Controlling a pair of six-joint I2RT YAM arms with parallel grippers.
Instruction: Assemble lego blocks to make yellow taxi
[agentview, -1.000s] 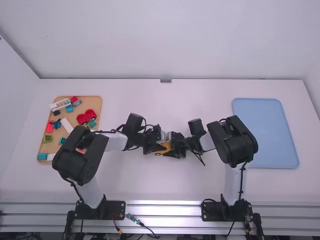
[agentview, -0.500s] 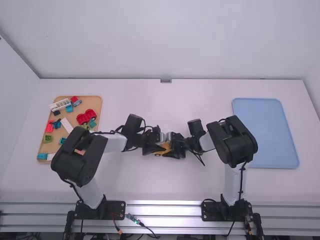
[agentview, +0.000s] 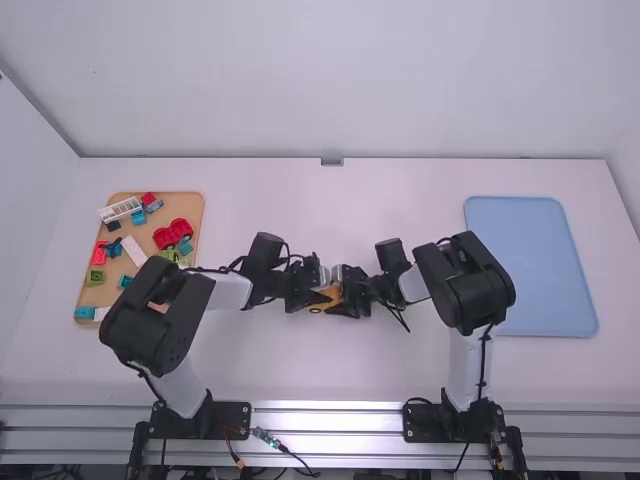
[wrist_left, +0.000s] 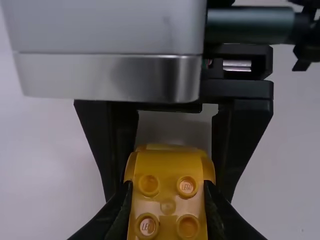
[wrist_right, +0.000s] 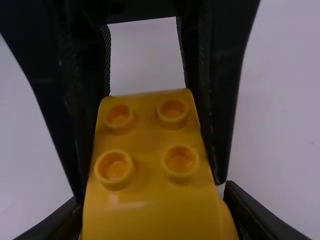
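Left gripper (wrist_left: 168, 187) and right gripper (wrist_right: 155, 200) both closed to body width, pinching yellow taxi (wrist_right: 145, 142) between them mid-table. Build looks well along, probably final pressing; can't tell if every joint is seated. Beyond, other blocks (agentview: 172, 235) sit on tan tray (agentview: 187, 206); release and probably a move to blue tray (agentview: 530, 265) remain.

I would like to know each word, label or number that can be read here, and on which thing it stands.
Yellow block, on two studs: a small raised maker's mark, not quoted here.
Its other studs: too faint to read.
Tan tray and its pieces: too small to tell.
Blue tray: none seen.
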